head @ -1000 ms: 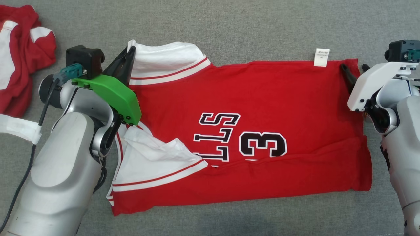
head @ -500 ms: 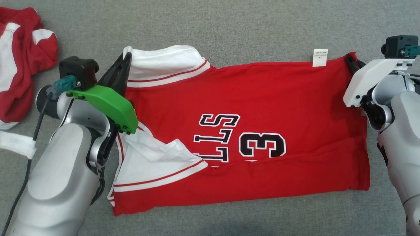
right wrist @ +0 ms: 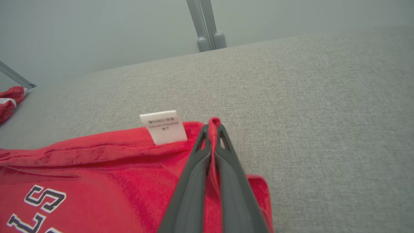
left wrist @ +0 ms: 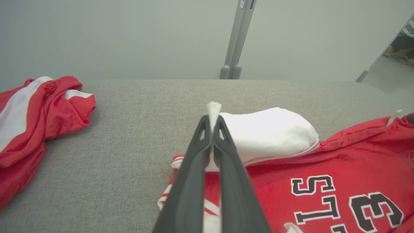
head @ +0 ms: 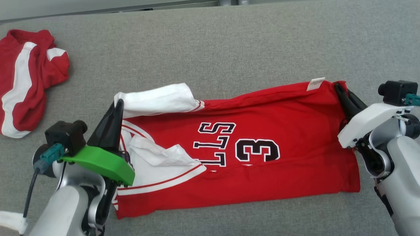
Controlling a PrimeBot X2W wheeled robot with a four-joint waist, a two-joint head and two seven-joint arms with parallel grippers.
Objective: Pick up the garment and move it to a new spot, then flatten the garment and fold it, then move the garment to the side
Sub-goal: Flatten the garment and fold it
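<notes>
Grey fabric point(head: 229, 42) bears "LLS 3" jersey point(head: 288, 131), clamped by left gripper point(head: 118, 102) and right gripper point(head: 337, 86).

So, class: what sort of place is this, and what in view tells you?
Probably a robot test lab: a wide grey fabric worktop, a bare pale wall with a metal post, a red jersey laid out.

We read two prints on the red garment point(head: 295, 131), both black w/ white outline. A big digit "3" point(head: 257, 149) sits mid-cloth. Just left of the digit in head view, the letters "LLS" point(head: 215, 141) stack up sideways, S on top; a fold cuts off the rest. Up and right of the digit, at the cloth's edge, a white tag point(head: 315, 84) carries tiny print, too small to read.
</notes>
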